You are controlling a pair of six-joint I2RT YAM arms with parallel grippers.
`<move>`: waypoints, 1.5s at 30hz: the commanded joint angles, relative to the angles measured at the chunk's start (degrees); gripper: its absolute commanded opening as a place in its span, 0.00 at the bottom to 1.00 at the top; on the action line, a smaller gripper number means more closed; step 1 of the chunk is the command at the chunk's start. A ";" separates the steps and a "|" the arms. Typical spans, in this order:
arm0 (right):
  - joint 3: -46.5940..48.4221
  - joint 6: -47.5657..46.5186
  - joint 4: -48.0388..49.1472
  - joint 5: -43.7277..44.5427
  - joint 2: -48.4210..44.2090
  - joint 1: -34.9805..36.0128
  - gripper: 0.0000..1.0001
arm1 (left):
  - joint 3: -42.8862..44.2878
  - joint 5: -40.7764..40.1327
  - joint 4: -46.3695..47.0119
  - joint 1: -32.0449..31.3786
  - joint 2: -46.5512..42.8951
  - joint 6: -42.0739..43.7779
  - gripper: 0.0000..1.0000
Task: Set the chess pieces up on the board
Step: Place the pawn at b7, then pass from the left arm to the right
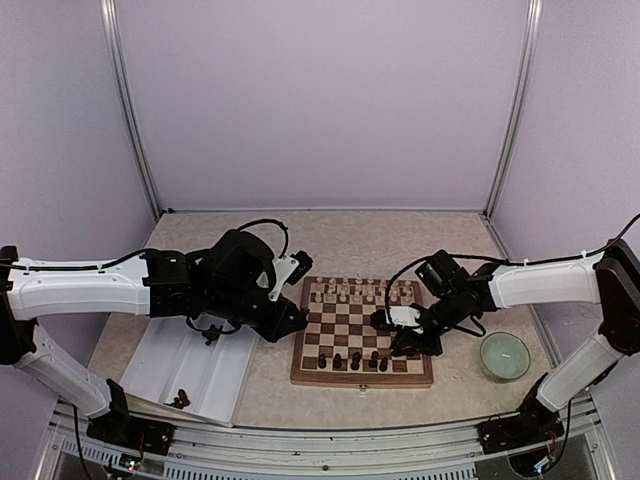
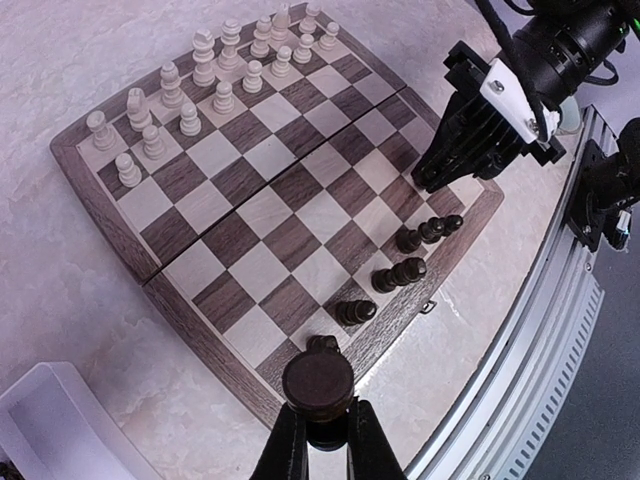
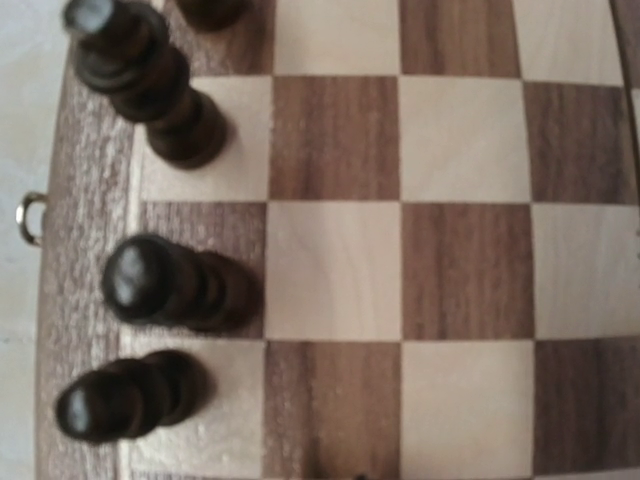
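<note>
Holding chess pieces (image 1: 180, 400), white tray (image 1: 175, 358)

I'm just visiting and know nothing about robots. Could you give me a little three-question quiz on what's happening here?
1. True or false: all the cream pieces stand at one side of the board.
2. The left end effector grips: A) a dark chess piece, B) a cream one, C) nothing.
3. What pale green thing sits to the board's right?

Key: 1 true; 2 A; 3 a bowl.
</note>
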 commanded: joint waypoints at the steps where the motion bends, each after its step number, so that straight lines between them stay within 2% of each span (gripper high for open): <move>1: 0.47 0.02 -0.70 0.14 0.45 0.43 0.16 | 0.37 0.65 -0.45 0.11 0.46 -0.51 0.00; 8: 6.35 2.06 -6.02 -2.76 -3.50 0.24 0.41 | 0.82 2.85 -0.61 0.15 1.11 0.15 0.00; 15: 20.50 -2.93 -13.96 -5.69 -7.03 2.04 0.46 | 4.14 15.14 0.09 1.76 3.57 1.24 0.00; 20: 26.44 -6.27 -15.17 1.65 -4.43 9.57 0.46 | 7.00 25.96 0.78 3.09 7.15 1.44 0.00; 25: 27.60 -9.57 -14.17 9.28 -2.32 15.60 0.48 | 8.11 33.97 2.28 4.87 9.43 -0.76 0.00; 29: 28.43 -10.02 -14.37 11.70 -1.09 19.16 0.48 | 7.47 39.62 5.88 5.89 9.95 -3.92 0.00; 39: 26.71 -11.41 -11.60 18.47 0.61 24.08 0.47 | 7.79 45.66 7.20 5.82 14.43 -6.89 0.01; 42: 26.89 -12.03 -11.67 18.83 0.50 25.07 0.41 | 8.03 45.66 7.39 6.01 15.21 -7.61 0.01; 45: 26.31 -13.04 -11.93 19.08 0.28 25.83 0.30 | 8.00 46.12 8.22 6.38 15.27 -8.39 0.01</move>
